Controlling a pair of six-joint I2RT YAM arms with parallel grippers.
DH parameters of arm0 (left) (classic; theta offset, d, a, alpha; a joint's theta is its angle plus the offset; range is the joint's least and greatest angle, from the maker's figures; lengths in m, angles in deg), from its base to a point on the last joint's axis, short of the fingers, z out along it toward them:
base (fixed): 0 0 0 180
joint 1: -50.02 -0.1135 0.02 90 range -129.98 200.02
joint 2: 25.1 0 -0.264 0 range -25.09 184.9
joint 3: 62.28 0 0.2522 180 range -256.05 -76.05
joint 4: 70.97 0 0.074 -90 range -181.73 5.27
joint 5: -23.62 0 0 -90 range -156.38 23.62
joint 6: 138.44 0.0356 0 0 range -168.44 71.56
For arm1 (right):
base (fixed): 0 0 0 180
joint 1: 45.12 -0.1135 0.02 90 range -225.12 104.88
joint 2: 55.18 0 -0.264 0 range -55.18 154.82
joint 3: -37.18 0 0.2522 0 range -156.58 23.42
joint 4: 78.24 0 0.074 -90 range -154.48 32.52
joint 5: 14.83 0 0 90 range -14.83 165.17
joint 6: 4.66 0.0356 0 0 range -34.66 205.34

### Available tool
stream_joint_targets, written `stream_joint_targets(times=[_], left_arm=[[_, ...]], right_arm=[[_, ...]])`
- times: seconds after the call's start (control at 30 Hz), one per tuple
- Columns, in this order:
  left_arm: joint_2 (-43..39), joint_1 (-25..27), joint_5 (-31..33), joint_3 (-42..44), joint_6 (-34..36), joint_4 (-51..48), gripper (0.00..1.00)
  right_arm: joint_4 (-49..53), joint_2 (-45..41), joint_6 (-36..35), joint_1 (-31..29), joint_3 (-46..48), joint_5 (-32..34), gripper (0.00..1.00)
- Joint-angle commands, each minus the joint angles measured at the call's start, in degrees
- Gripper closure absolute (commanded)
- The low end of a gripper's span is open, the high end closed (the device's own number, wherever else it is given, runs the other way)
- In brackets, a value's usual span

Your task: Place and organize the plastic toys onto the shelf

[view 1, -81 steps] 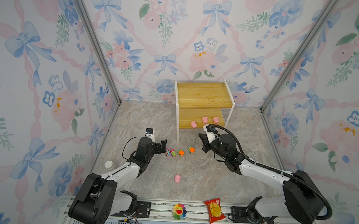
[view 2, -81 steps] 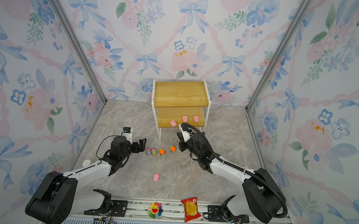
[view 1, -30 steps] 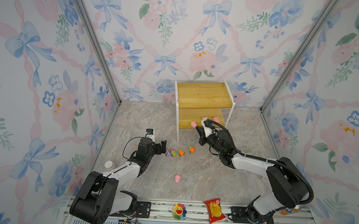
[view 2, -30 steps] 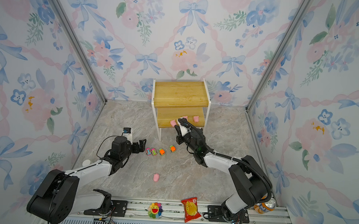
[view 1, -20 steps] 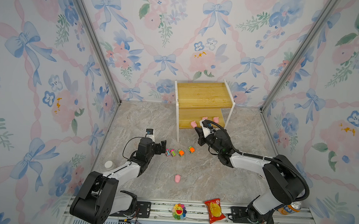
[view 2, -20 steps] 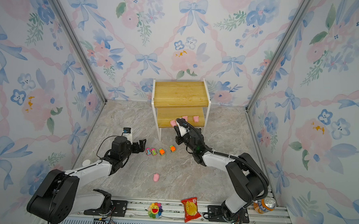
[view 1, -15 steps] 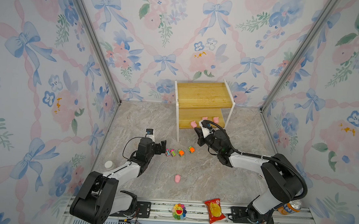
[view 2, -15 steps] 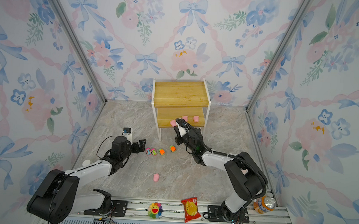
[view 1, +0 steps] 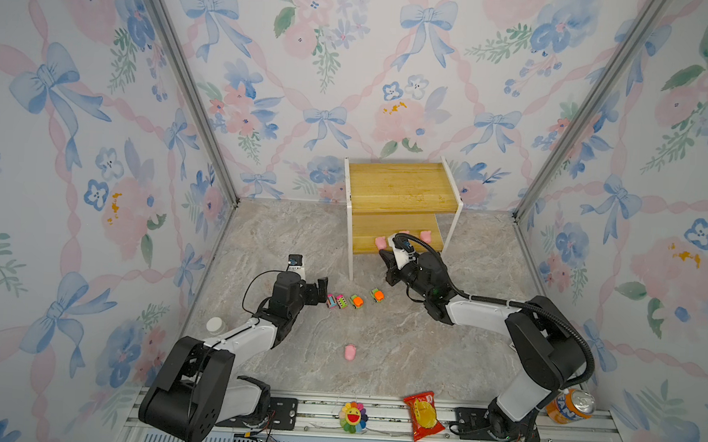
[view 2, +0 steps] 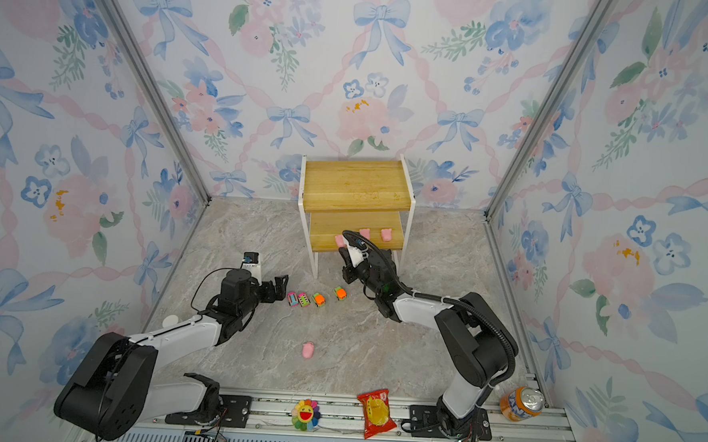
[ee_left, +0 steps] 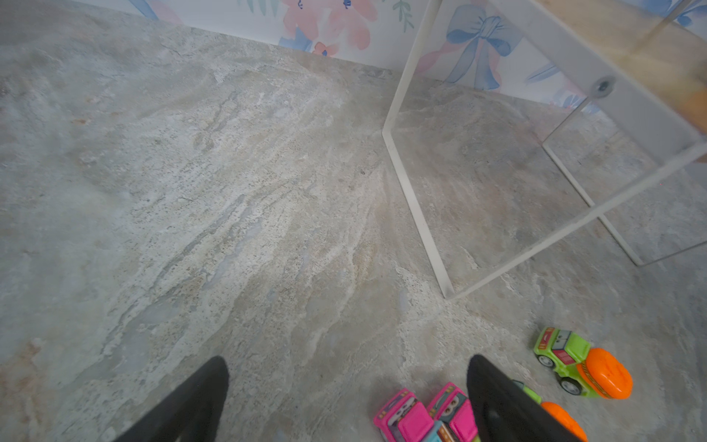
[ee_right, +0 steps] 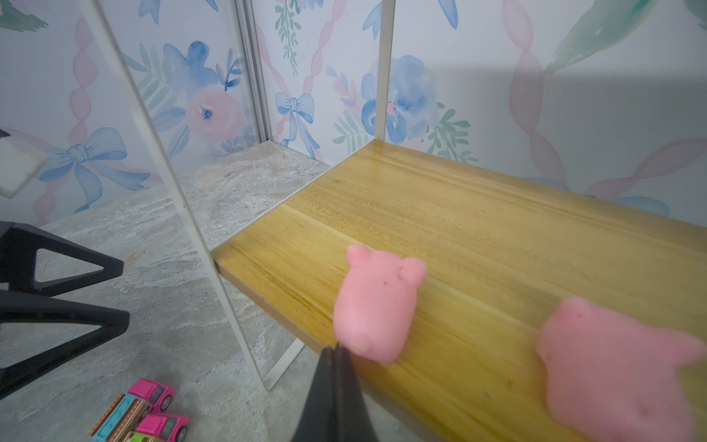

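Note:
The shelf (view 1: pixel 400 183) stands at the back, with three pink pigs along the front of its lower board (ee_right: pixel 478 237). My right gripper (ee_right: pixel 338 350) is shut with nothing between its fingers, its tip right at the near end of the leftmost pig (ee_right: pixel 377 306) (view 1: pixel 380 243). A fourth pig (view 1: pixel 350 352) lies on the floor. Two pink cars (ee_left: pixel 401 417) and two green-and-orange cars (ee_left: pixel 581 367) sit in a row on the floor (view 1: pixel 356 301). My left gripper (ee_left: pixel 346 367) is open and empty, just left of the row.
A red snack packet (view 1: pixel 422 415), a rainbow flower (view 1: pixel 352 416) and an orange can (view 1: pixel 571 407) sit on the front rail. A white cap (view 1: pixel 214 325) lies by the left wall. The shelf's thin white legs (ee_left: pixel 417 214) stand close to the cars.
My right gripper, shut throughout, has moved from beside the cars back and left to the front edge of the lower board, by the leftmost pig. The left arm has not moved.

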Motion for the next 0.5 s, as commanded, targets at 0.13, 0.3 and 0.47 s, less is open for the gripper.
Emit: stream_joint_targets(times=[0.13,0.3,0.47], left_arm=[[0.25,0.35,0.77,-0.54,0.71,-0.21,0.02],[-0.13,0.35,0.77,-0.3,0.74,-0.32,0.02],[-0.43,0.32,0.39,-0.22,0.63,-0.23,0.02]], right_arm=[[0.13,0.79,0.44,0.95,-2.32,-1.48,1.0],[2.51,-3.14,-0.35,0.34,1.07,-1.54,0.99],[11.33,-11.39,-2.78,-1.95,5.1,-1.1,0.86]])
